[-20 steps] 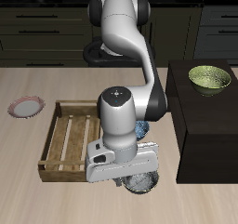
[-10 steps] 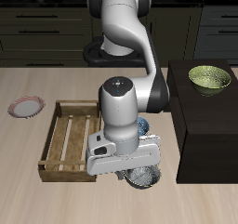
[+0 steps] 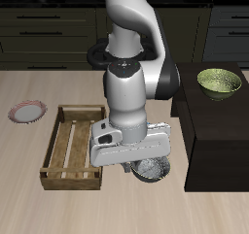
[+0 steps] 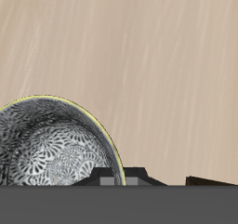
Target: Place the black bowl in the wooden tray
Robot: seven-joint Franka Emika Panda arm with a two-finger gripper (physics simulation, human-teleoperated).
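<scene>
Apparently our gripper [image 3: 148, 163] pinches the bowl [image 3: 151, 169] by its rim, clear of the desk [image 3: 39, 209]; we should carry it level over the tray [image 3: 74, 148] wall before lowering.

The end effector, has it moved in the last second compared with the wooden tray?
Yes. The end effector has lifted relative to the wooden tray, with the black bowl at it.

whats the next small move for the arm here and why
Probably a short lift straight up. The gripper seems to be down at the black bowl, and the wrist view shows its rim right at the jaws, though a firm grip can't be confirmed. The bowl must rise above the wooden tray wall before moving across.
</scene>
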